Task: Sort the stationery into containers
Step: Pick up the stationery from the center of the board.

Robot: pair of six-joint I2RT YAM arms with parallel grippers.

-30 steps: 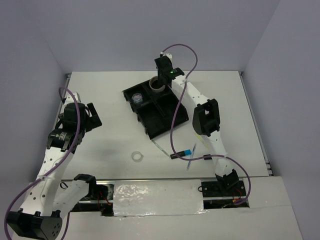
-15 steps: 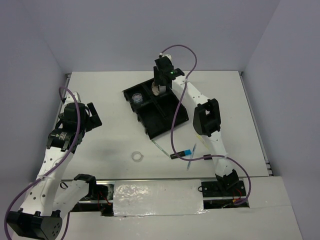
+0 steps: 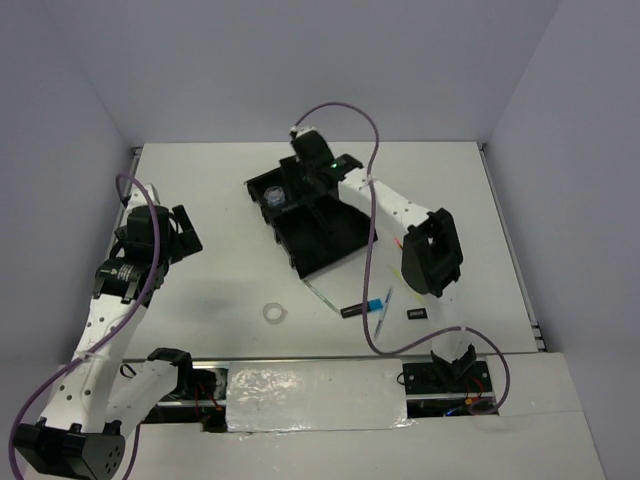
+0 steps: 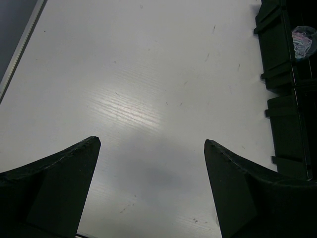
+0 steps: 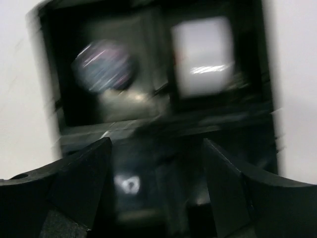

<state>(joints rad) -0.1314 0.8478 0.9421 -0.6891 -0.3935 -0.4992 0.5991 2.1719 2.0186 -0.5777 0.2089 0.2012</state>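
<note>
The black tray (image 3: 325, 240) sits mid-table, also at the right edge of the left wrist view (image 4: 280, 74). A clear round tub of small coloured clips lies in its back left compartment. My right gripper (image 3: 308, 178) (image 5: 156, 144) hovers open over the tray's back part, nothing between its fingers; that view is blurred, and a pale patch (image 5: 202, 54) fills the neighbouring compartment. A clear tape roll (image 3: 274, 313), a blue-capped marker (image 3: 362, 308) and thin pens (image 3: 385, 312) (image 3: 318, 293) lie on the table. My left gripper (image 3: 185, 235) (image 4: 151, 141) is open and empty over bare table.
A small black piece (image 3: 417, 314) lies on the table by the right arm. The right arm's elbow (image 3: 430, 255) hangs over the table right of the tray. Walls enclose the table at the back and sides.
My right gripper has opened and swung left over the tray, now covering the beige roll seen earlier in the back right compartment. The right elbow shifted. The left arm stayed still.
</note>
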